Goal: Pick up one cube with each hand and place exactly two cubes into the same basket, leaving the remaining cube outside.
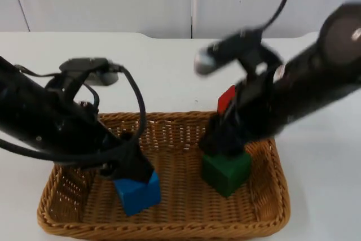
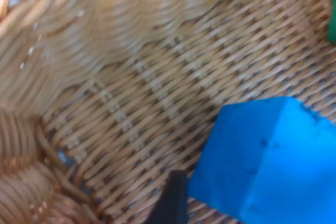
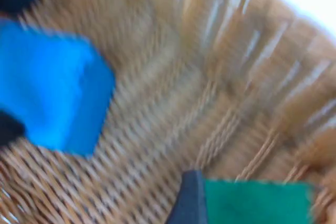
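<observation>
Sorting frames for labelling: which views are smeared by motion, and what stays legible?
Top view: right arm smeared; basket, blue cube and green cube legible. Left wrist view: basket wall blurred, blue cube fairly crisp. Right wrist view: heavy blur, both cubes still readable by colour.

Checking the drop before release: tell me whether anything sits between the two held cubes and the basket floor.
Nothing visible does. The blue cube at the left pincer and the green cube at the right pincer are already inside the basket, over bare wicker.
</observation>
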You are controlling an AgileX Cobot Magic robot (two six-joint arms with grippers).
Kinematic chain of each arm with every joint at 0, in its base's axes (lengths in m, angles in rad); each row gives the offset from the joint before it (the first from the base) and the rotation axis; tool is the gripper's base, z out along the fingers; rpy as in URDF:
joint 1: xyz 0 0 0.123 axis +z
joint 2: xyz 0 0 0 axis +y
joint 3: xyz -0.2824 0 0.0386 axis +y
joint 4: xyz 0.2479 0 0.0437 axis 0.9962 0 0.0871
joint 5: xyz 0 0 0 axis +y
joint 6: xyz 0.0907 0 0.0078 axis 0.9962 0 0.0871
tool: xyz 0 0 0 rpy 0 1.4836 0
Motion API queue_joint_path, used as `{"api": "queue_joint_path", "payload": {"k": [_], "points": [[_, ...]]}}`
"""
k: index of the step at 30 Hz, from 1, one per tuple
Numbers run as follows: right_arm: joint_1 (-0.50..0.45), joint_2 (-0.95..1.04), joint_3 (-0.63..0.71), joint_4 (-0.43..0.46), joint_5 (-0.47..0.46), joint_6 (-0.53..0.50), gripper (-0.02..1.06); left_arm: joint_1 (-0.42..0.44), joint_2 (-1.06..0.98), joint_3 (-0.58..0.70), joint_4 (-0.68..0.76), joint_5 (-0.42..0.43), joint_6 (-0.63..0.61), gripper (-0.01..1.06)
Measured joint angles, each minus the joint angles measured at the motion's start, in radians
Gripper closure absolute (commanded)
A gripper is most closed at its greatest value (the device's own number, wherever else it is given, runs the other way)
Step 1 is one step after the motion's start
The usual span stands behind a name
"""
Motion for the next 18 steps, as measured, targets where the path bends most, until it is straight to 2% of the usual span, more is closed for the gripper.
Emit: {"api": "queue_joint_path", "payload": {"k": [7, 12, 18], "points": [[0.000, -0.185, 0.000, 0.000, 0.000, 0.000, 0.38, 0.000, -0.134, 0.000, 0.000, 0.023, 0.000, 0.20], [0.000, -0.400, 0.000, 0.000, 0.009, 0.000, 0.38, 0.000, -0.387, 0.002, 0.002, 0.032, 0.000, 0.20], [0.000, -0.511, 0.000, 0.000, 0.051, 0.000, 0.38, 0.000, -0.584, 0.002, 0.004, 0.008, 0.000, 0.20]]}}
